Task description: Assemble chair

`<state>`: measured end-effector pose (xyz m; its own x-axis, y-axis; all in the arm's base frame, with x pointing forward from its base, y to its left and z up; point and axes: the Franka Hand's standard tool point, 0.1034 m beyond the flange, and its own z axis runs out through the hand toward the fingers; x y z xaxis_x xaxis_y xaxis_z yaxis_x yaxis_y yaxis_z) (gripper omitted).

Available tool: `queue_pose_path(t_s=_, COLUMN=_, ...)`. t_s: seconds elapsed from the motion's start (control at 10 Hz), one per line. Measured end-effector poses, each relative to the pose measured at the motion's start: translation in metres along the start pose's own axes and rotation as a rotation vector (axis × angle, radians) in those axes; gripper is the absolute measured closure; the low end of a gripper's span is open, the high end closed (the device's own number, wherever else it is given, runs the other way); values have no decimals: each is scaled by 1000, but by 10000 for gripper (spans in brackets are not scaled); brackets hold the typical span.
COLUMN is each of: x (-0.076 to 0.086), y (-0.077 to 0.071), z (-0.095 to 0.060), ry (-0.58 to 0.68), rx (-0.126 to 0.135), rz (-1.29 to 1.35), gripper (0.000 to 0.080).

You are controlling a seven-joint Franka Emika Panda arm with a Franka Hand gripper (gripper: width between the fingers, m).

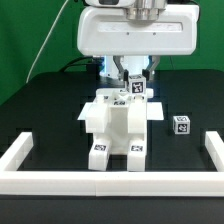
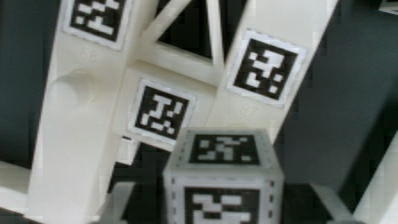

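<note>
The partly joined chair (image 1: 115, 122), white and blocky with square tags, stands in the middle of the black table. My gripper (image 1: 135, 78) hangs just above its top, shut on a thick white tagged block (image 1: 135, 89). Seen from the wrist, that block (image 2: 222, 170) sits between the jaws of my gripper (image 2: 222, 208), with a dark finger pad at each side. Beyond it rises the cross-braced piece (image 2: 169, 70) with several tags. A second small tagged block (image 1: 181, 124) lies loose on the table at the exterior view's right.
A low white border rail (image 1: 100, 181) runs along the front and up both sides (image 1: 20, 150). The white robot body (image 1: 135, 30) hangs over the back of the table, with cables behind it.
</note>
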<state>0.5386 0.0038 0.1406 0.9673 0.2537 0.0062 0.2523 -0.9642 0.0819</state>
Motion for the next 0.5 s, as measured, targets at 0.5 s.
queue_pose_path(t_s=0.5, x=-1, y=-4, z=6, ry=-7, rx=-2, rz=-7, gripper=517)
